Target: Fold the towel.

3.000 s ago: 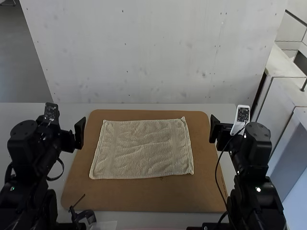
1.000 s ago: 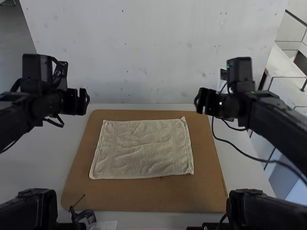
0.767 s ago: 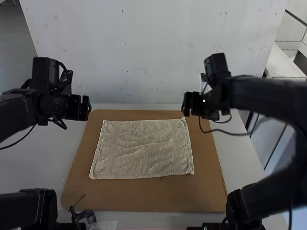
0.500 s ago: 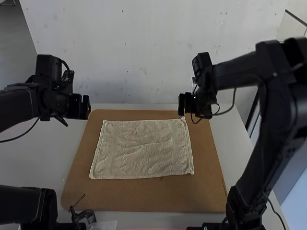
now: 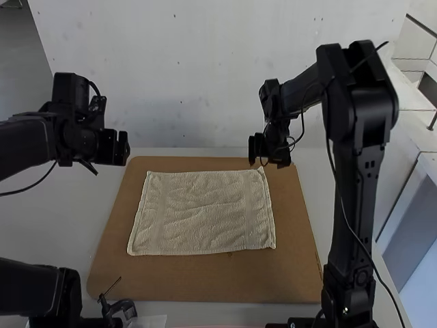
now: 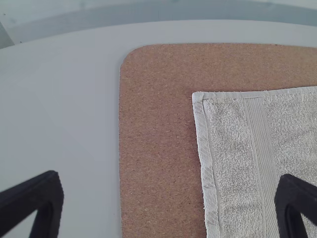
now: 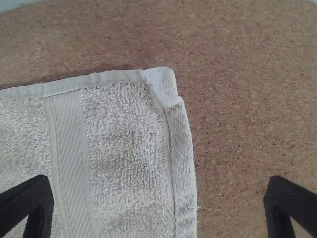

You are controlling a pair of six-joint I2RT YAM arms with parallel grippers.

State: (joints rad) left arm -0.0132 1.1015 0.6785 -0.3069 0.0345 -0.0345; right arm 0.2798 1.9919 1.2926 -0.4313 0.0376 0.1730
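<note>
Towel [image 5: 201,212] lies spread flat, single layer, on brown board [image 5: 205,280] w/ rounded corners; board sits on the pale surface [image 5: 61,205]. Towel's a light beige rectangle, long side running L–R, approx. mid-board but nearer its far edge, w/ bare board all round. Shallow wrinkles across the middle; woven band runs parallel to each short side, hem along the edges. Far R corner sticks out a bit, hem bunched there.

L pincer [image 5: 115,147]: raised, by board's far L corner, left of the towel. L wrist view: its black fingers [image 6: 47,201] are wide apart, w/ board and towel's L hem btwn them; far L corner of towel lies flat, square.

R pincer [image 5: 257,147]: at towel's far R corner, arm bent high and reaching in from the R side. R wrist view: black fingers [image 7: 286,206] also wide apart, towel's R hem btwn them, one finger on the towel side, the other on the bare-board side. Exact ht. above the cloth, can't tell.

Black cable [image 5: 354,236] hangs loose along R arm [image 5: 355,171]. Small black clamp-like item [image 5: 121,307] w/ thin rod is at board's near edge, L of ctr.
</note>
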